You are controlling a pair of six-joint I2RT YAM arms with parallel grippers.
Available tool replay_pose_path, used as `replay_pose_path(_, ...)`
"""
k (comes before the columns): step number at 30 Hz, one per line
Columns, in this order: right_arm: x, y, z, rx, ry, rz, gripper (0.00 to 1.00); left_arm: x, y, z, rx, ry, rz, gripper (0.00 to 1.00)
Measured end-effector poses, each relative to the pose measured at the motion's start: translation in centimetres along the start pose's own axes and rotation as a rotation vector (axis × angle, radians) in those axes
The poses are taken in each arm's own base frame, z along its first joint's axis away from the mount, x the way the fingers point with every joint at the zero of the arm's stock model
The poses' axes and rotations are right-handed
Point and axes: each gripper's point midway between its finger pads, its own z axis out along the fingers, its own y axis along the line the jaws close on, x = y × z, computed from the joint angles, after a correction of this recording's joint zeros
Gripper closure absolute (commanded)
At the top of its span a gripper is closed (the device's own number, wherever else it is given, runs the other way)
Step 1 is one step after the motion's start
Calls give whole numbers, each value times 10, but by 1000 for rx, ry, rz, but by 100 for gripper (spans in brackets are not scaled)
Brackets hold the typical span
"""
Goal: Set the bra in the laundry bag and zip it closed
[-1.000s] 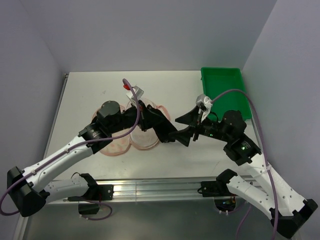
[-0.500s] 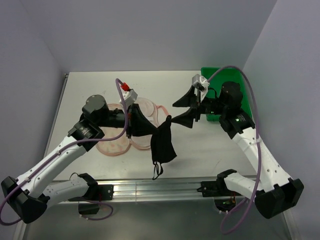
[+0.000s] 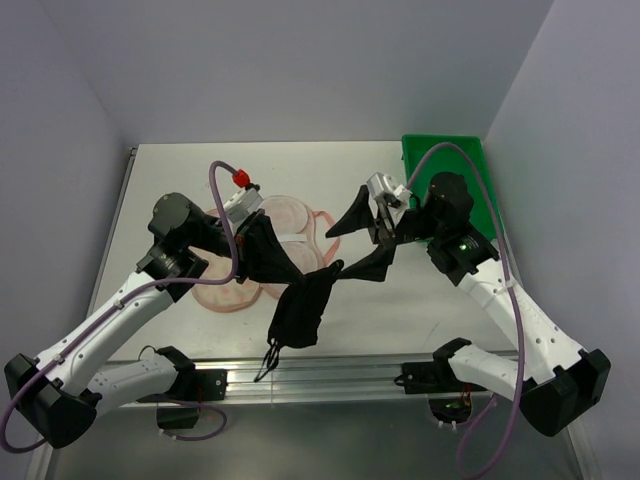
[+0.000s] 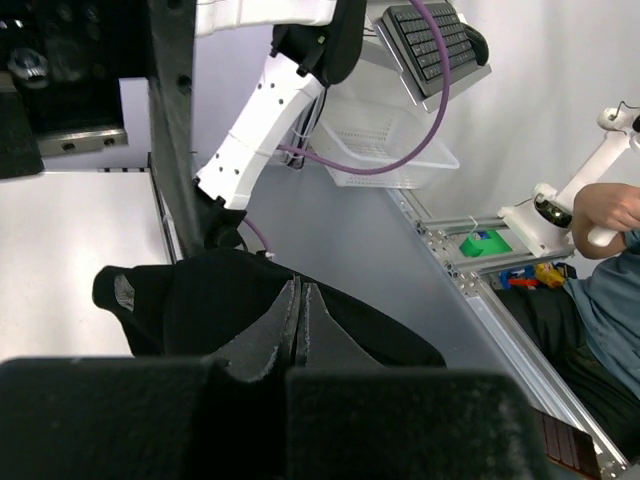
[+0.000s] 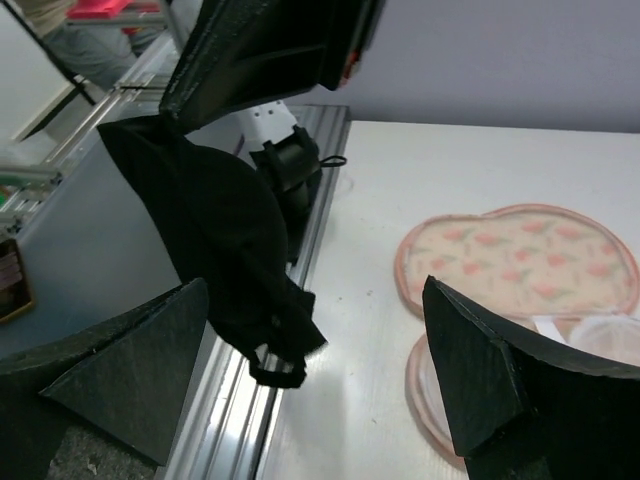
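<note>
The black bra [image 3: 300,310] hangs in the air from my left gripper [image 3: 305,263], which is shut on its top edge; a strap loop dangles toward the front rail. In the left wrist view the left gripper [image 4: 298,318] is pressed together on the bra [image 4: 190,300]. The peach-pink laundry bag [image 3: 290,213] lies flat on the table behind and left of the bra. My right gripper [image 3: 357,240] stands open just right of the bra's top, holding nothing. From the right wrist, the bra [image 5: 220,240] hangs ahead of the right gripper [image 5: 315,350], nearer its left finger, with the laundry bag [image 5: 520,250] to the right.
A green plastic tray [image 3: 445,165] stands at the table's back right corner, behind the right arm. The aluminium front rail [image 3: 320,372] runs along the near edge, below the hanging strap. Grey walls close in the back and both sides.
The left gripper has raised the bra a little higher and carried it toward the front edge, where it now hangs free. The right gripper swung left beside it.
</note>
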Motion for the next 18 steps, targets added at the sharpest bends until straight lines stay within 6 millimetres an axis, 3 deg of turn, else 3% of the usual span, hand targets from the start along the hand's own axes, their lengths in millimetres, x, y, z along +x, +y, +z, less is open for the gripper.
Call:
replay_pose_path(5,12,14,19,-78,37,19,5,3,1,0,7,9,-10,100)
replay_pose_path(10,12,21,29,-98,40,17,14,5,2,0,10,16,-4,100)
replay_pose_path(13,15,24,31,-97,40,29,22,10,5,-1,2,28,-14,100)
replay_pose_path(14,15,24,32,-95,39,35,32,12,6,-1,0,31,-15,100)
replay_pose_path(16,14,26,33,-93,34,40,42,15,8,-1,-6,37,-22,100)
replay_pose_path(18,13,28,34,-92,32,44,43,17,10,-2,-13,40,-25,100)
